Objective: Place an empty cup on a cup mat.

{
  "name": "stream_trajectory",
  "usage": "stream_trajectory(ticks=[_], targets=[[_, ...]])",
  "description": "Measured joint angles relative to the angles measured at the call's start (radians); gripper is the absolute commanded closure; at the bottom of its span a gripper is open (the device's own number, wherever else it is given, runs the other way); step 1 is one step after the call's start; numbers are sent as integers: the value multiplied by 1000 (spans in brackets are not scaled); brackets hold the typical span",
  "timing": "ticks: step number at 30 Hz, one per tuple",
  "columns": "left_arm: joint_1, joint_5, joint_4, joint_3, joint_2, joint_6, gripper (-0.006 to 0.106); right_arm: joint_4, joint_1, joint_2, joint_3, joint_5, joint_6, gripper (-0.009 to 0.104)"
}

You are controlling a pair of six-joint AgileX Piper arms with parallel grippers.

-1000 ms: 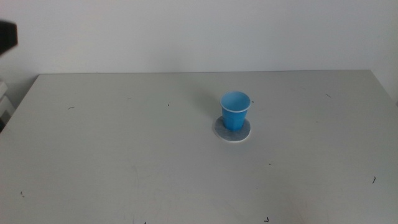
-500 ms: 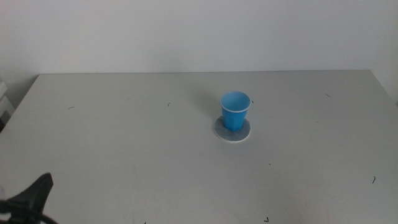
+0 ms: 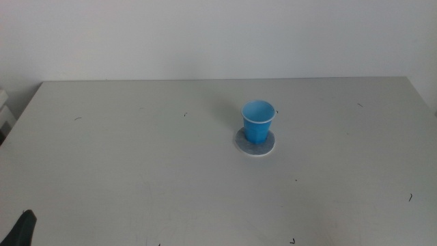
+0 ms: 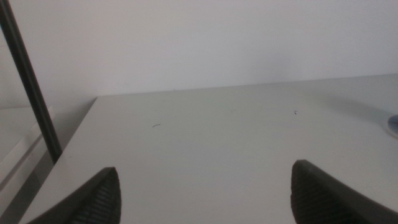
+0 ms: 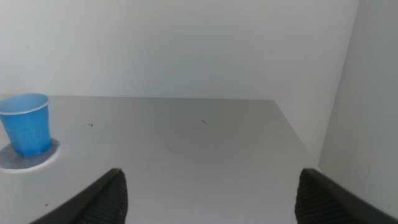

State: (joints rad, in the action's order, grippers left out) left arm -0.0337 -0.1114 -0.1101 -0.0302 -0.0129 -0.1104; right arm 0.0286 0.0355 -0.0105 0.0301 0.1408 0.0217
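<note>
The blue cup (image 3: 258, 121) stands upright on the grey cup mat (image 3: 256, 144), right of the table's middle. Both also show in the right wrist view, the cup (image 5: 25, 124) on the mat (image 5: 25, 158). The mat's edge shows in the left wrist view (image 4: 393, 126). My left gripper (image 4: 202, 193) is open and empty at the near left corner; only a dark tip of it (image 3: 24, 228) shows in the middle view. My right gripper (image 5: 208, 199) is open and empty, well to the right of the cup and out of the middle view.
The grey table (image 3: 136, 164) has small dark specks. A white wall stands behind it. A dark pole (image 4: 28, 81) stands off the table's left side. The table's right edge (image 5: 295, 134) runs near the right gripper.
The left gripper has drawn back down and left, leaving only a tip at the bottom left corner. The cup and mat have not moved.
</note>
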Motion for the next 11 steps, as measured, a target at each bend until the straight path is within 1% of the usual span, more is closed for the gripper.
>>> stream_trajectory(ticks=[11], targets=[[57, -18, 0, 0, 26, -1, -5, 0, 0, 0, 0, 0, 0, 1]])
